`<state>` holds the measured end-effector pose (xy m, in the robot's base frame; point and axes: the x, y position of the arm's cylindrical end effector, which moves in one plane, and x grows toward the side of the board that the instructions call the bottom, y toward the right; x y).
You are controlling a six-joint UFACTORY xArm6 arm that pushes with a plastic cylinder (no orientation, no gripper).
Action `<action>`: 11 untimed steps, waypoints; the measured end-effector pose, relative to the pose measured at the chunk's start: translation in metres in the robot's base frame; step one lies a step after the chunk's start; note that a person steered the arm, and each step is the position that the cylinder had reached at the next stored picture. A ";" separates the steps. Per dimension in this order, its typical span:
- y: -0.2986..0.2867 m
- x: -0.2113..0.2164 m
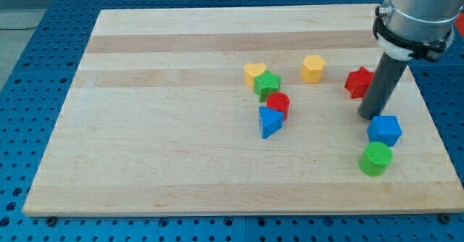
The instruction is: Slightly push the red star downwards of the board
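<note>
A pale wooden board (181,162) lies on a blue perforated table (29,68). Toward its right edge sits the red star (357,82). My tip (368,117) (a bare rod, nothing to open or close) stands just below-right of it, touching or not I cannot tell. Pushing from here would send the star upward, not down.

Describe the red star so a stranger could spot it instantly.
Start at the wooden board's right side, where the dark rod comes down. The red star lies just left of the rod, above my tip. It is the only red block there; the blue block and green cylinder sit below.
</note>
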<state>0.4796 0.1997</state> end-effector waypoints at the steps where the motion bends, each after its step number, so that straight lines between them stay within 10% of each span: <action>1: 0.000 0.017; 7: 0.000 -0.107; 11: -0.021 -0.066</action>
